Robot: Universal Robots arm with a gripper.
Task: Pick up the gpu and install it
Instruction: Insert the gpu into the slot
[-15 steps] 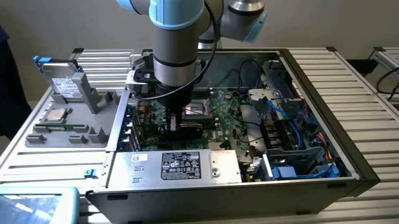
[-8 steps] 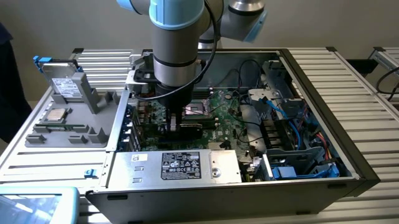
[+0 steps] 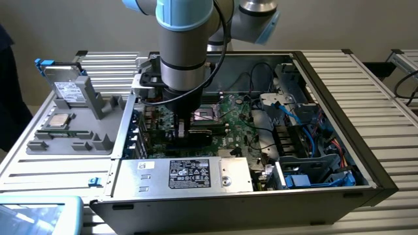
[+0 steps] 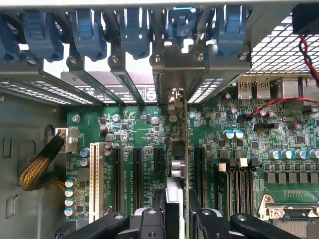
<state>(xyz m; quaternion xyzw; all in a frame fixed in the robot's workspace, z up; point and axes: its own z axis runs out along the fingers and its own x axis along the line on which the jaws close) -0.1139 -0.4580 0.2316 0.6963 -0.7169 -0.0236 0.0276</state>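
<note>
We have the hand (image 4: 177, 219) clamped on the gpu (image 4: 175, 169), held edge-on at the wrist view's centre above the motherboard (image 4: 139, 124) slots, where, we judge, slight misalignment with the slot could jam or bend the card's bracket.

Evenly and brightly lit from above; soft shadow inside the computer case (image 3: 365, 161). Glare through rear vent grilles (image 4: 279, 47) in wrist view; motherboard (image 4: 129, 129) sharp, nearest foreground slightly soft.
</note>
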